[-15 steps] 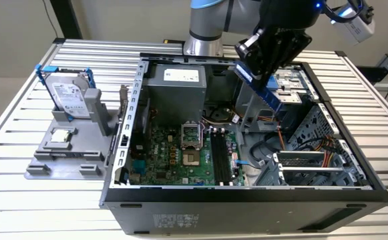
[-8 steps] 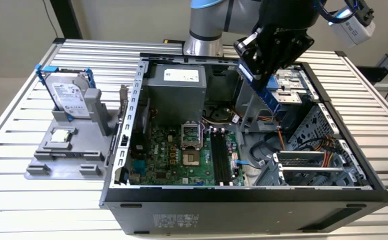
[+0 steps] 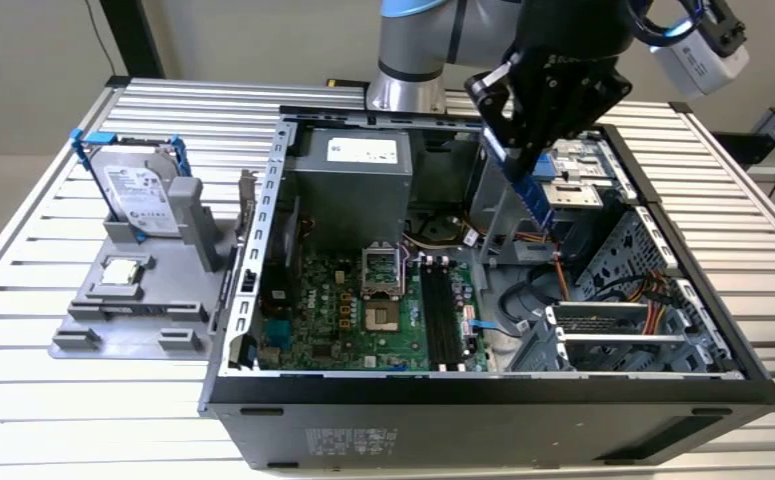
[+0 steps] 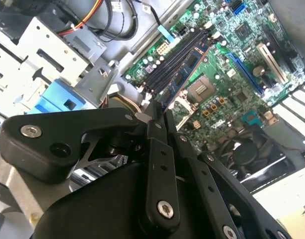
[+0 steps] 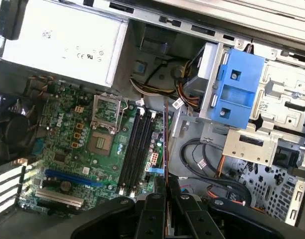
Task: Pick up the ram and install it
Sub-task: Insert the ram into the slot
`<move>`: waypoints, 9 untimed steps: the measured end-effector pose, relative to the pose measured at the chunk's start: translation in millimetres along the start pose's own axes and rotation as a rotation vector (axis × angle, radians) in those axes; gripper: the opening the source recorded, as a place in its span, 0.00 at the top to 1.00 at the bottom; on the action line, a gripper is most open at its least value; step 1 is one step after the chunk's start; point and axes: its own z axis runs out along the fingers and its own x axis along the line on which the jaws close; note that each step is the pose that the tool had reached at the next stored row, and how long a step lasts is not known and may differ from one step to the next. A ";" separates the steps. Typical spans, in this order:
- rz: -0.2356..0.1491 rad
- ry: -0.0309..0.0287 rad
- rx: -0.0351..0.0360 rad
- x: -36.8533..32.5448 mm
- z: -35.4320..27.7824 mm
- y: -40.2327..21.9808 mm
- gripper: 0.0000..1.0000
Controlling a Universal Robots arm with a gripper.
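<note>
The claw [image 4: 156, 118] is clamped shut on one end of the ram [image 4: 187, 72], which juts straight out from between its fingers. Beyond it lie the dark slots [image 5: 135, 149] on the motherboard [image 5: 68, 144]. The ram hangs over the open case [image 3: 494, 415], clear of the slots.

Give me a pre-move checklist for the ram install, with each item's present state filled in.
1. Grip on the ram: ok. The gripper is shut on its upper end, and the stick hangs down tilted in the exterior view.
2. Memory slots free: ok. All look dark and bare in both wrist views.
3. Ram parallel to the slots: ok, roughly, in the first wrist view.
4. Ram over one particular slot: cannot tell.
5. Slot latches open: cannot tell.
6. Ram seated: not ok. It hangs above the motherboard.
</note>
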 end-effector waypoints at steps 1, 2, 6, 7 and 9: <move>0.012 -0.0002 0.0002 0.0 0.0 0.0 1.00; 0.024 -0.0004 0.0005 0.0 0.0 -0.1 1.00; 0.071 -0.0013 0.0012 0.0 0.0 -0.2 1.00; 0.083 -0.0016 0.0014 0.0 0.0 -0.2 1.00; 0.105 -0.0020 0.0018 0.1 0.1 -0.3 1.00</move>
